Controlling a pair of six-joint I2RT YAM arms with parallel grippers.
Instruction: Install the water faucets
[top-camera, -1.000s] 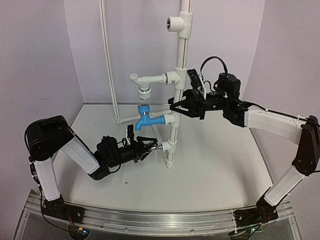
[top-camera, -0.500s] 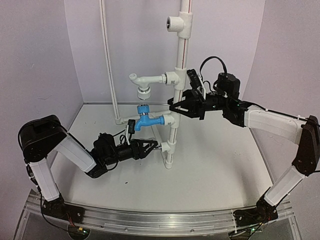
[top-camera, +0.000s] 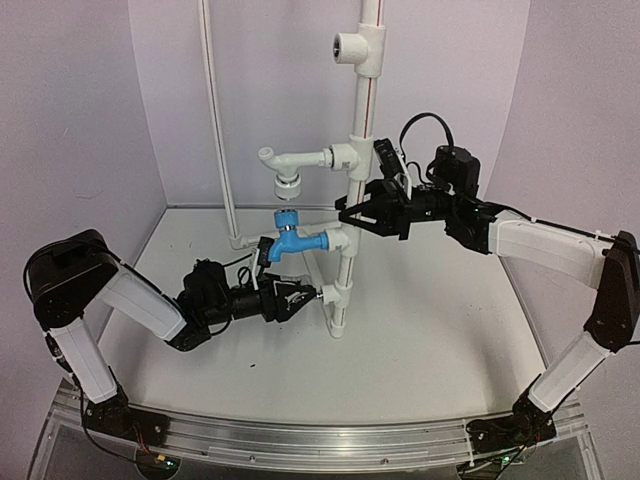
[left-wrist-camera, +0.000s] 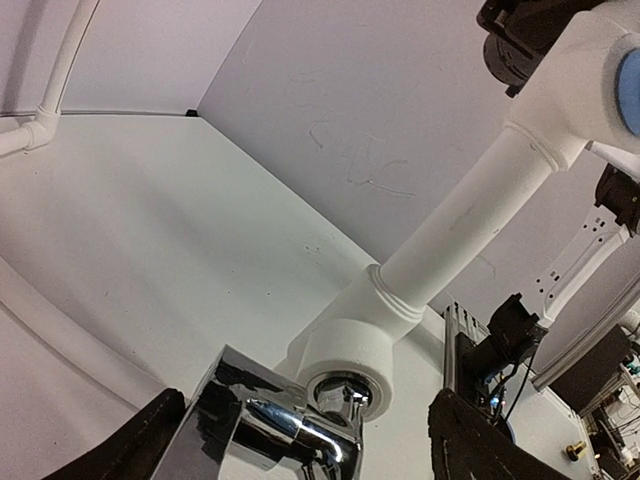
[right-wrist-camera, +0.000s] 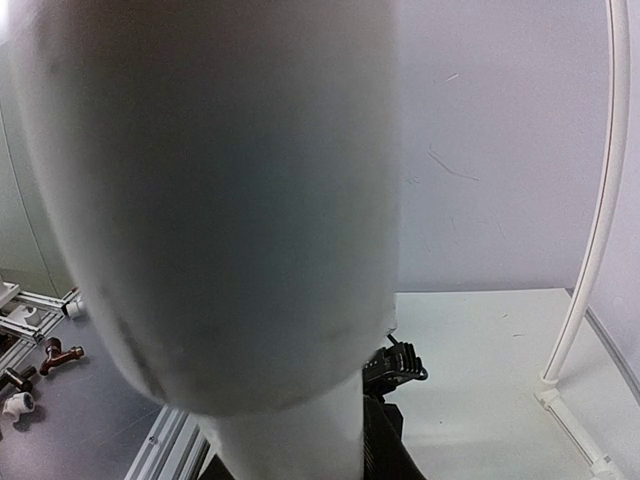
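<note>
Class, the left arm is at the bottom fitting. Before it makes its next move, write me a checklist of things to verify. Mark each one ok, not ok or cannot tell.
1. Silver faucet has its end in the lowest tee fitting: ok.
2. Left end effector has its jaws apart, with a gap beside the faucet: ok.
3. Faucet is screwed fully home: cannot tell, because the thread is hidden.
4. Right end effector is closed on the upright pipe, bracing it: ok.
5. Blue tap is mounted higher on the pipe: ok.
</note>
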